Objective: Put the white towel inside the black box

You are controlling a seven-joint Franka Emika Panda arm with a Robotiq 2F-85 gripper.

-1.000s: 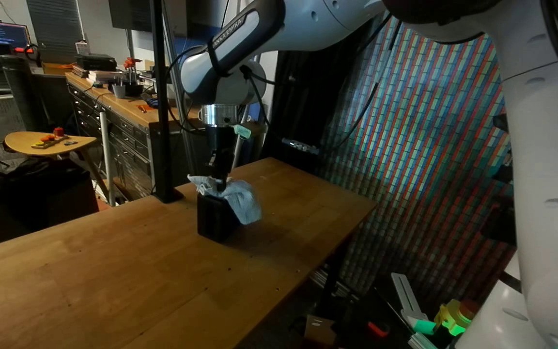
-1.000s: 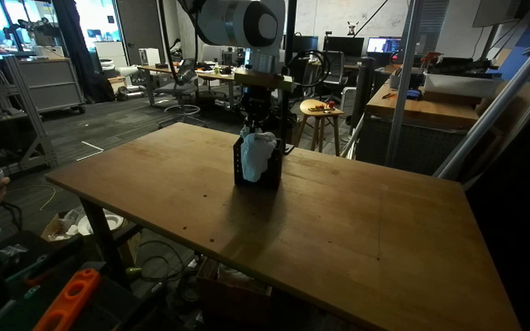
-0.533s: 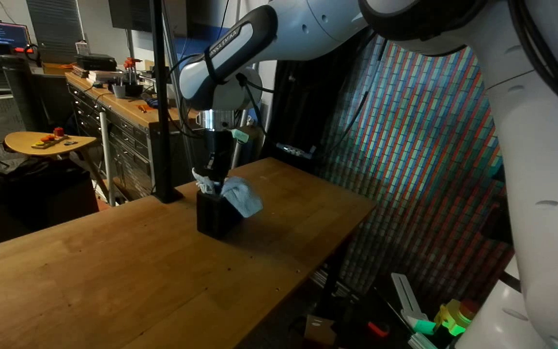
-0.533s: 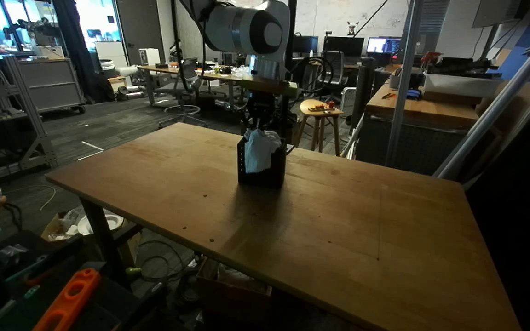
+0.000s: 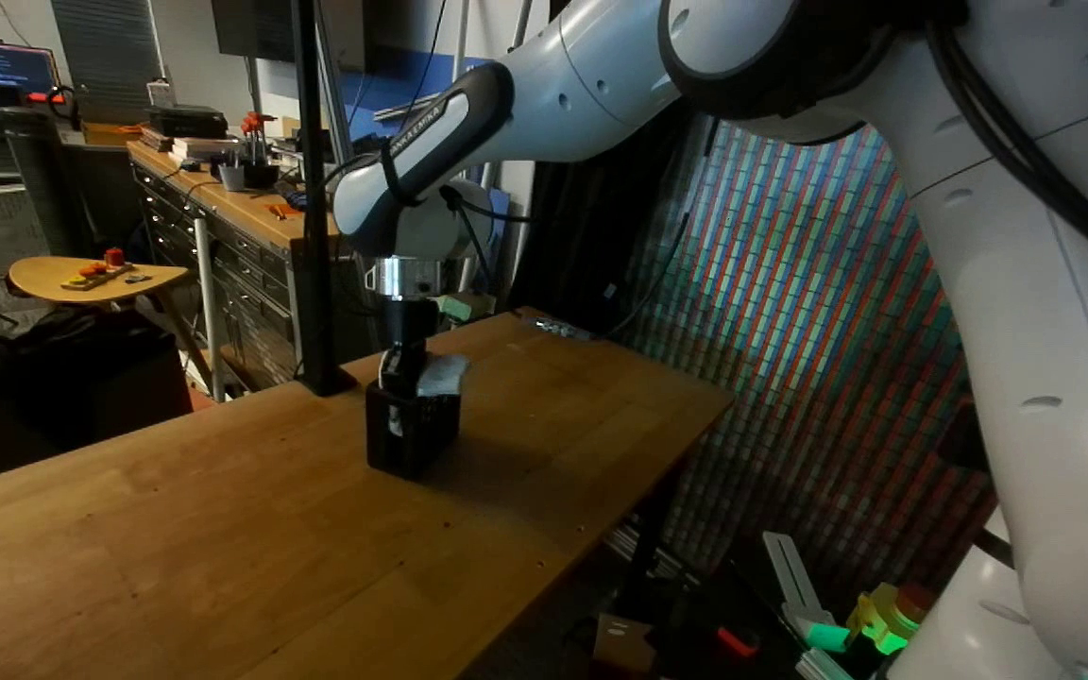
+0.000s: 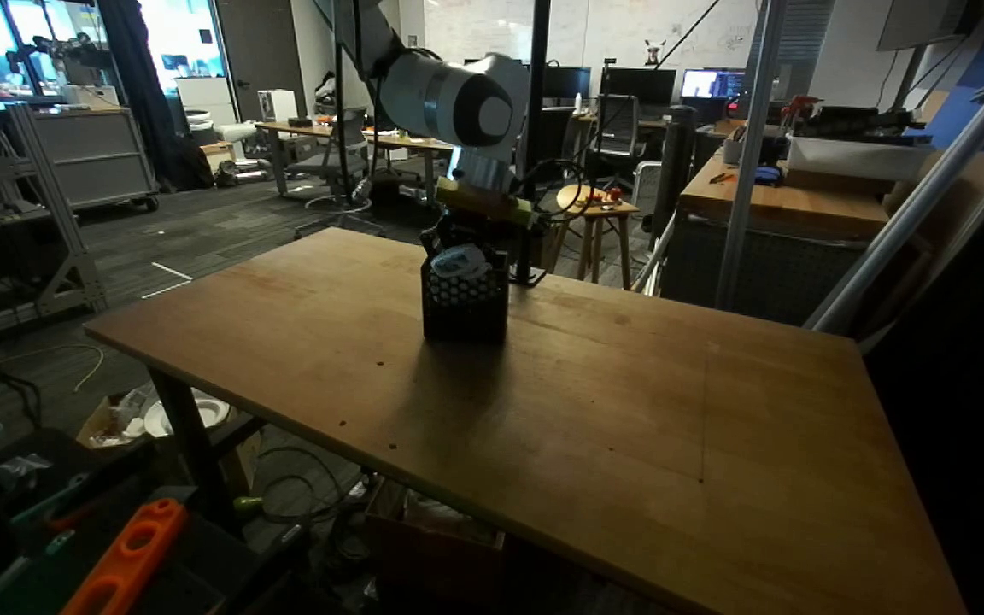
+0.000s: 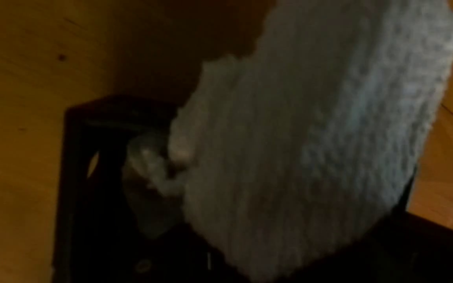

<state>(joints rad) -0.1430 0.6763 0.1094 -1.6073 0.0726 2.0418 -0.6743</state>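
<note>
Near the black box (image 5: 435,434) stands a black post (image 5: 314,217); well apart, a stool (image 5: 43,276). The towel (image 7: 269,157) lies partly inside the box, partly above its rim. Arm (image 5: 544,104) bends over the box, gripper (image 5: 402,373) pointing down, grasp hidden, not determinable.

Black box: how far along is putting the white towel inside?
Done: part of the white towel is inside the black box, visible through its holes. Under way: the claw is at the opening; grip unclear. Left: probably lowering the part above the rim, then withdrawing.
</note>
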